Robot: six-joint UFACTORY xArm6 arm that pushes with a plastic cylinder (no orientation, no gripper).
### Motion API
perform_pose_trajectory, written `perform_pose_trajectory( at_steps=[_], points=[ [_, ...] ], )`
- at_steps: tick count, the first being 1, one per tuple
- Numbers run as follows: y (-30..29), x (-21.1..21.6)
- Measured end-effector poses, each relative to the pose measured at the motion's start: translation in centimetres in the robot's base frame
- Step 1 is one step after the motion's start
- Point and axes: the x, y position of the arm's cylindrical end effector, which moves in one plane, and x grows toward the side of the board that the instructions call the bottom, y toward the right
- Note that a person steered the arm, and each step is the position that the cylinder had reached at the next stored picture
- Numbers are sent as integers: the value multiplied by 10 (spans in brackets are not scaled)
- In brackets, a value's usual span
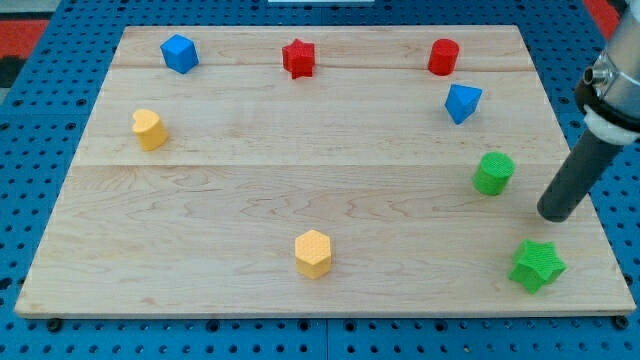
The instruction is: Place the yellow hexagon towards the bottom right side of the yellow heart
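Currently my tip (555,214) sits near the board's right edge, between the green cylinder (493,173) up and to its left and the green star (537,265) just below it, touching neither; there are no fingers to open or close here, only a bare rod, and it holds nothing. To do this step well, I judge the tip should first travel across the open middle of the wooden board (240,200) and come round to the lower right of the yellow hexagon (313,253), since the push has to run up and to the left. Setting the rod squarely behind the block's middle should keep it from spinning off the line (an off-centre contact would likely make it veer). The yellow heart (149,129) stands at the view's left, well apart from the hexagon, so the push is a long one and should stop short, leaving the hexagon below and to the right of the heart without bumping it. The hexagon itself lies near the bottom edge, a little left of centre, far to the left of my tip and slightly lower, with bare wood between them.
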Motion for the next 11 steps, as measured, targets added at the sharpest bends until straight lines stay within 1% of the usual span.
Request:
perform_pose_trajectory(
  at_steps=[1, 3, 4, 6, 7, 9, 10, 11],
  points=[
    [-48, 4],
    [-98, 4],
    [-132, 4],
    [-145, 9],
    [-180, 27],
    [-220, 60],
    [-286, 53],
    [-368, 34]
  ],
)
